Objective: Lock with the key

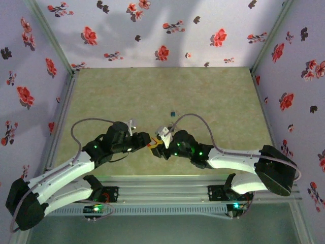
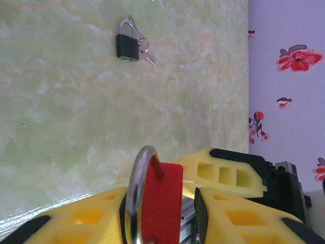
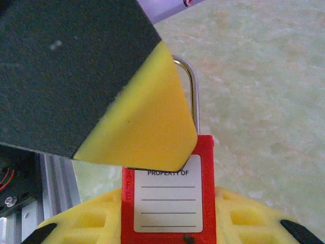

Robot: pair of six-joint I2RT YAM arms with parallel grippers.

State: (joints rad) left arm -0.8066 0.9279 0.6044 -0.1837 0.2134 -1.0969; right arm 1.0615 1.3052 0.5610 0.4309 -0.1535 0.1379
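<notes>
The red padlock [image 1: 153,146] hangs upright between both grippers above the table's near edge. My right gripper [image 3: 168,195] is shut on its two sides, with the white "PROPERTY OF" label of the padlock [image 3: 167,208] facing that camera. My left gripper [image 2: 160,193] straddles the faces of the padlock [image 2: 163,203]. The shackle [image 2: 133,178] lies against one pad, and a gap shows at the other pad [image 2: 199,216], so it is open. The key is hidden; a dark speck [image 3: 188,238] sits at the padlock's lower edge.
A small black padlock [image 2: 127,46] with silvery keys lies on the green mat beyond the grippers, and it appears as a dark bit [image 1: 173,114] from above. Flowered walls [image 1: 162,30] enclose the table. Grey rails [image 1: 162,185] run along the near edge.
</notes>
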